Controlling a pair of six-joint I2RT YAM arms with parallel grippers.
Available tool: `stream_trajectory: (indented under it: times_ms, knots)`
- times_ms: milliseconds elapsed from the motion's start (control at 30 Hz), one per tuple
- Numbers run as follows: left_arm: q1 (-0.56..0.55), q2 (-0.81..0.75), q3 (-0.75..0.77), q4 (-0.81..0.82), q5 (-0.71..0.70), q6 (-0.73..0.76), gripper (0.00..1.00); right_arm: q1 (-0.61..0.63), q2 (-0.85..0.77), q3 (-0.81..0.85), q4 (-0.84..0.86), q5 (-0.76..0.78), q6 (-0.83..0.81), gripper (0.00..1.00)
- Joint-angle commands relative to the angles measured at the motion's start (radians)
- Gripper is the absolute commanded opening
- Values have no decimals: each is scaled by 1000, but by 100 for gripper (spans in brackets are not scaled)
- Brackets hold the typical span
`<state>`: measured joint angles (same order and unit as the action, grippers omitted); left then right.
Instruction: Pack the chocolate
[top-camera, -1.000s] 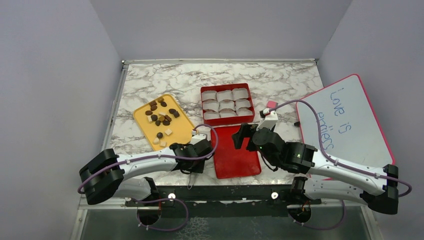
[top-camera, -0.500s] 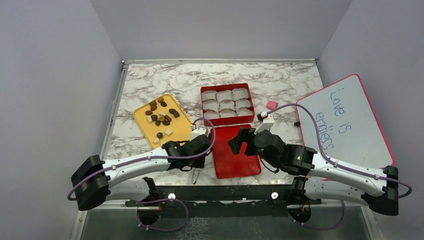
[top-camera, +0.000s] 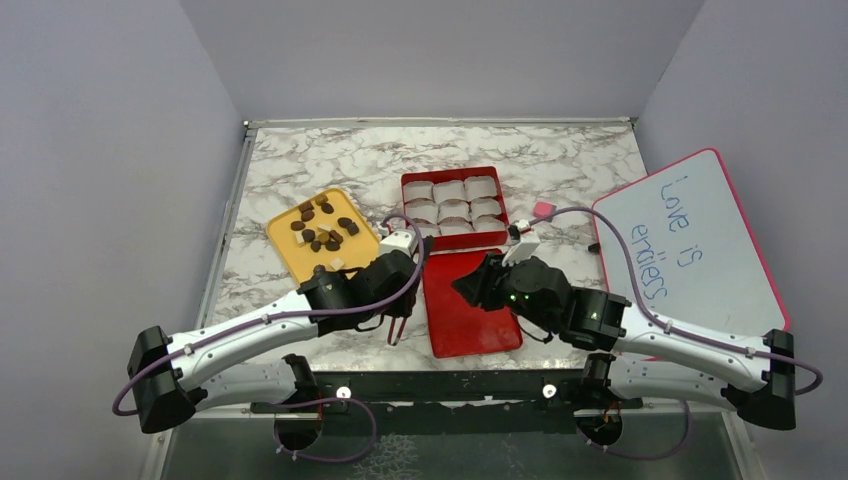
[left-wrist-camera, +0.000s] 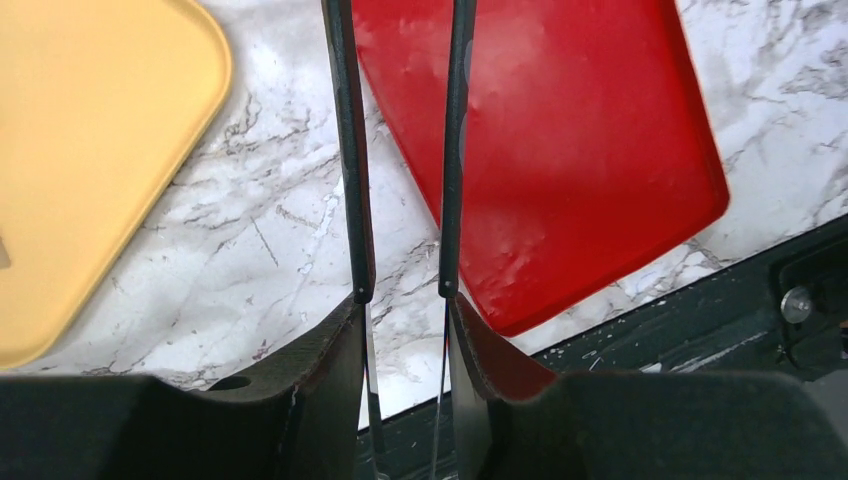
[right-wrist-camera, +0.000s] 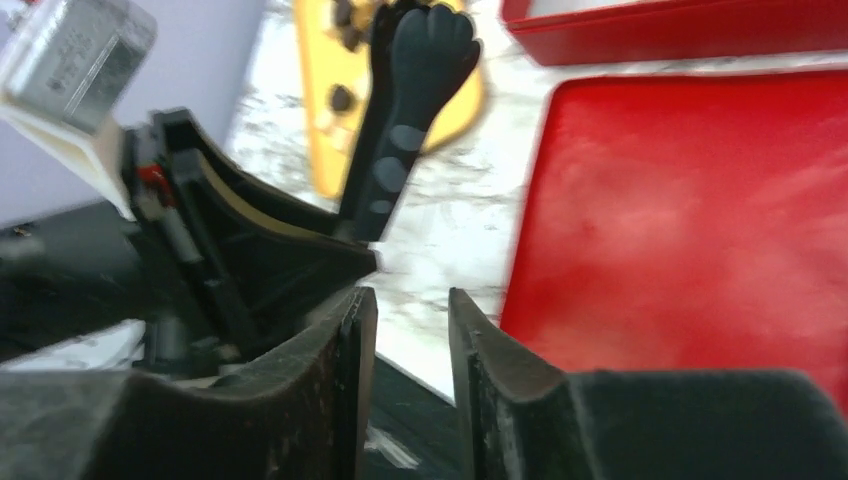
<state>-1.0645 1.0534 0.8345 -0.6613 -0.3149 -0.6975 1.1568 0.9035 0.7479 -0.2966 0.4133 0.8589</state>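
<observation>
Clamping a pair of thin dark metal tweezers (left-wrist-camera: 345, 150) between its fingers, the left claw (left-wrist-camera: 405, 305) hangs over the white-and-grey marbled bench (top-camera: 330, 160). It is above the strip between the flat yellow plastic tray (top-camera: 283, 248) and the flat red lid (top-camera: 470, 320). The two tweezer arms stand slightly apart, and their tips run out of the wrist view.

The small chocolate pieces (top-camera: 322, 232), dark brown rounds and pale cubes, lie loose on the yellow plastic tray, mostly toward its far half. Just behind the lid sits the square red box (top-camera: 452, 172) with nine white-lined compartments.

The right claw (right-wrist-camera: 408, 300) hovers over the red lid, its jaws a narrow gap apart with nothing between them.
</observation>
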Motion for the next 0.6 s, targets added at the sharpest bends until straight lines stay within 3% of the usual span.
stream_trajectory:
  times_ms: [0, 33, 567]
  knots:
    - [-5, -44, 47, -10, -11, 65, 34, 0, 21, -13, 178, -89, 4, 20]
    - [-6, -50, 48, -9, -9, 68, 34, 0, 33, -12, 199, -88, 18, 2]
    - [-4, -170, -7, 57, 92, 153, 34, 0, 374, 201, 359, -111, -63, 1]
